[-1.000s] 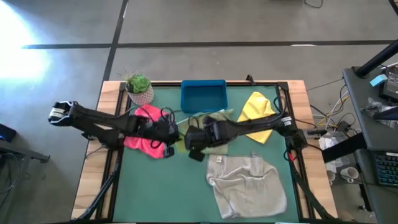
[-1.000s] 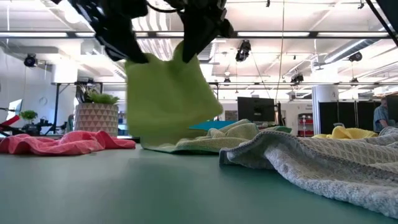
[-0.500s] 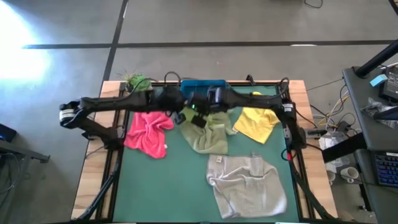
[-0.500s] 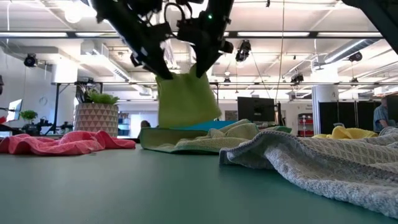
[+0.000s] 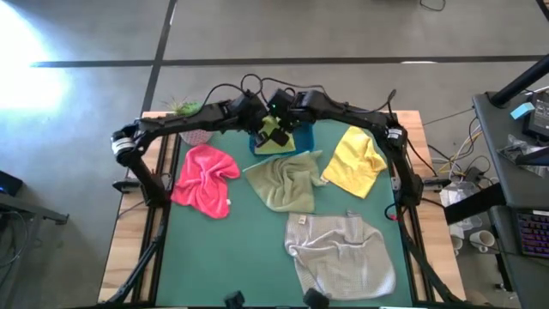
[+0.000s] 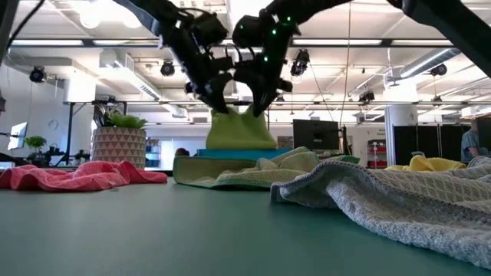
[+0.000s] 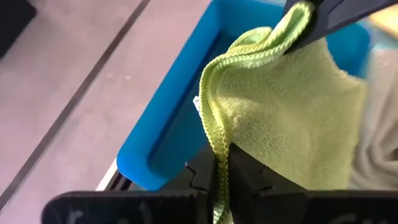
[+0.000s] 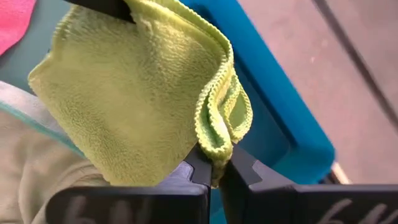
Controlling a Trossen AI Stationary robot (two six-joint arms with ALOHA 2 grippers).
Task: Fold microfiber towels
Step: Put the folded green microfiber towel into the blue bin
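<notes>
Left tool [image 7: 222, 168] and right tool [image 8: 214, 165] both clamped on lime towel [image 5: 276, 137], hanging over blue tray [image 5: 302, 142].

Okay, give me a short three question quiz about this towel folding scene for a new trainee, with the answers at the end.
1. True or false: the lime green towel is held by the left gripper alone.
2. Multiple choice: the lime green towel hangs over which thing? A) the pink towel B) the blue tray C) the grey towel
3. Which towel lies nearest the blue tray, just in front of it on the table?

Key
1. False: the right gripper pinches it too.
2. B
3. The olive green towel.
</notes>
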